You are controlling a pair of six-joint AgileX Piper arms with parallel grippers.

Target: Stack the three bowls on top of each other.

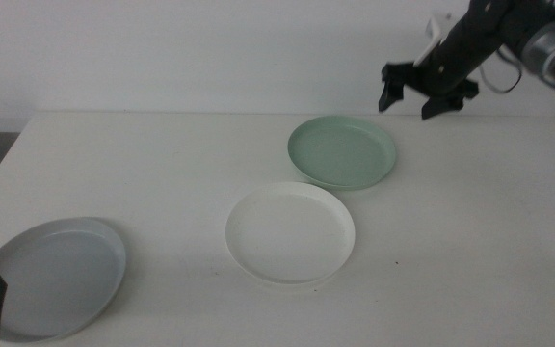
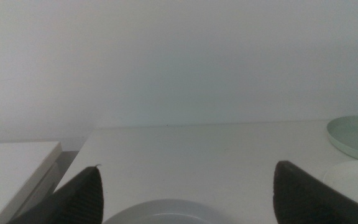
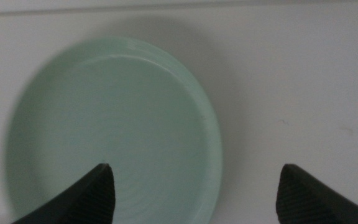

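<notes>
Mint green, white and grey-blue, the three bowls lie apart on the white surface, none stacked. The mint green bowl sits farthest back, the white bowl just in front of it with a narrow gap between their rims, and the grey-blue bowl well apart at the near left corner. Nothing lies between them. My right end effector hangs in the air above the far right of the surface, behind and to the right of the mint green bowl, pointed down with its jaws spread wide and empty. My left end effector waits high at the near left edge beside the grey-blue bowl, jaws also wide apart, holding nothing.
</notes>
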